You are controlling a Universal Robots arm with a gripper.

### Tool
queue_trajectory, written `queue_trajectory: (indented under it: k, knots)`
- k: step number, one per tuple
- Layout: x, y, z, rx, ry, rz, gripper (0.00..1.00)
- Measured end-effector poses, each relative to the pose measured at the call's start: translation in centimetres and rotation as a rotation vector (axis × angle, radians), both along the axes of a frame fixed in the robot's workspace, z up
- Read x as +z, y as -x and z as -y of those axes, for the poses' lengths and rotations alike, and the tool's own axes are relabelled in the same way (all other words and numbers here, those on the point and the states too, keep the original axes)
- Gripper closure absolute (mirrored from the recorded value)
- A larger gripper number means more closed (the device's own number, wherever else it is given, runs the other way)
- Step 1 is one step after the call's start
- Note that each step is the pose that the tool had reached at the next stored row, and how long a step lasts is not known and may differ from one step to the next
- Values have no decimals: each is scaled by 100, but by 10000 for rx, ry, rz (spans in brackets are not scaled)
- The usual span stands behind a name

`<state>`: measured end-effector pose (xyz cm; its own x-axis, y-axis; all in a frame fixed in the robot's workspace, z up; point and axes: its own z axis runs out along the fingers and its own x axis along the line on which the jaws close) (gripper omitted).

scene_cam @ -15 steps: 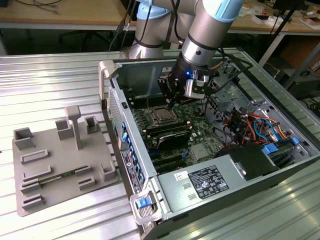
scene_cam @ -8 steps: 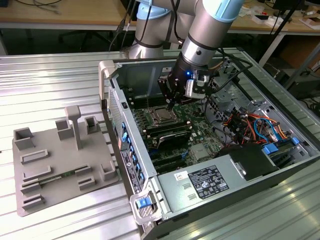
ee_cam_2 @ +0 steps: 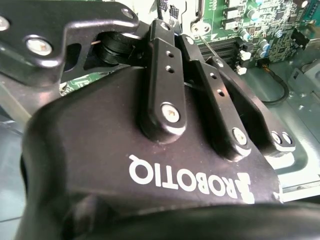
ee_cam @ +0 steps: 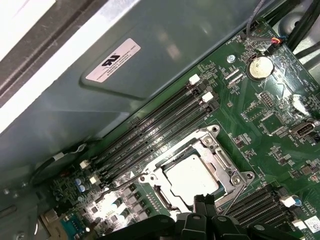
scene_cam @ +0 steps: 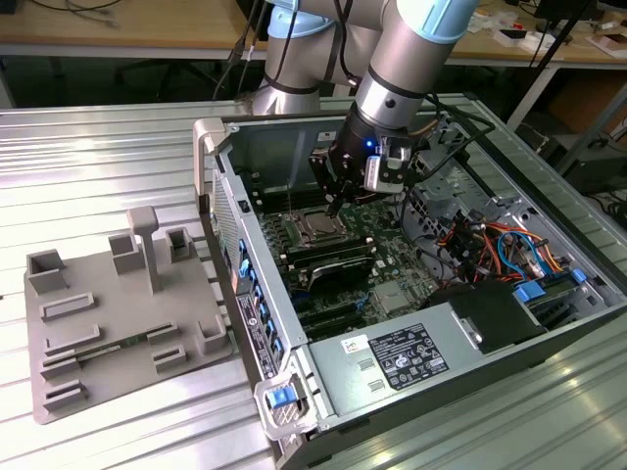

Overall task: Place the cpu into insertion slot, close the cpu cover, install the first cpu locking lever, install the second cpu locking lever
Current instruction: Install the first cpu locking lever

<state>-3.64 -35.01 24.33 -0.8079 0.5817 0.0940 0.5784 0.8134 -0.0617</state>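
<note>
Black and narrow, the gripper hangs inside the open computer case in the exterior view, its tips pointing down just above the green circuit board. In the second wrist view its fingers lie side by side with almost no gap, so they look closed on nothing, though a thin wire lever runs close past their ends and I cannot tell if they touch it.

In the first wrist view the cpu lies flat in the insertion slot, its dull silver top showing through the square opening of the cpu cover, which lies down over it. The gripper's dark tips sit just beside the chip's near edge, apart from its top. A thin lever slants beside the slot near those tips. Long black memory slots run on the far side of the slot.

In the exterior view, a grey plastic tray rests on the metal table, well apart from the gripper.
</note>
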Motion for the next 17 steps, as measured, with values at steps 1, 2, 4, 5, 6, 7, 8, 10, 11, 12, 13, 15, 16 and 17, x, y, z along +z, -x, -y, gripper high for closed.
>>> queue_trajectory:
  k: [1, 2, 4, 5, 6, 7, 8, 10, 11, 12, 13, 15, 16, 17]
  knots:
    - [0, 0, 0, 22, -1, 0, 89]
    - [0, 0, 0, 53, -1, 0, 89]
    - [0, 0, 0, 131, -2, 0, 89]
    - [0, 0, 0, 162, -2, 0, 89]
    - [0, 0, 0, 199, -2, 0, 89]
    - [0, 0, 0, 219, -3, 0, 89]
    - [0, 0, 0, 239, -3, 0, 89]
    - [0, 0, 0, 283, -4, 0, 89]
    - [0, 0, 0, 316, -4, 0, 89]
    - [0, 0, 0, 344, -4, 0, 89]
    - [0, 0, 0, 364, -5, 0, 89]
    - [0, 0, 0, 413, -5, -1, 89]
    - [0, 0, 0, 437, -5, 0, 89]
    - [0, 0, 0, 459, -6, 0, 89]
